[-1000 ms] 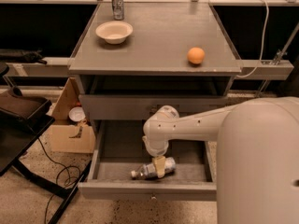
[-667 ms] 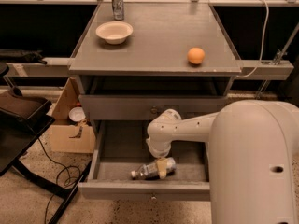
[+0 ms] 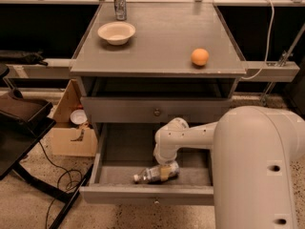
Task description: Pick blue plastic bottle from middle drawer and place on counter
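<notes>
Gripper [image 3: 167,171] down in middle drawer [image 3: 121,147] — over lying blue plastic bottle [image 3: 149,175]; whether clamped, cannot tell.

Counter [image 3: 162,46], grey: bowl [image 3: 116,32]; can [image 3: 119,3] just behind bowl; orange [image 3: 200,57] well right of bowl. Gripper [image 3: 167,170] far below bowl, in middle drawer [image 3: 124,151].

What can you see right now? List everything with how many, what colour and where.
blue plastic bottle: one, clear with white cap, lying on its side in the middle drawer
middle drawer: one, grey, open
counter: one, grey, cabinet top
bowl: one, white, counter's far left in view
can: one, silver, behind the bowl
orange: one, orange, counter's right in view
upper drawer: one, grey, closed
cardboard box: one, brown, on the floor beside the cabinet
arm: one, white, reaching into the middle drawer
gripper: one, at the bottle
</notes>
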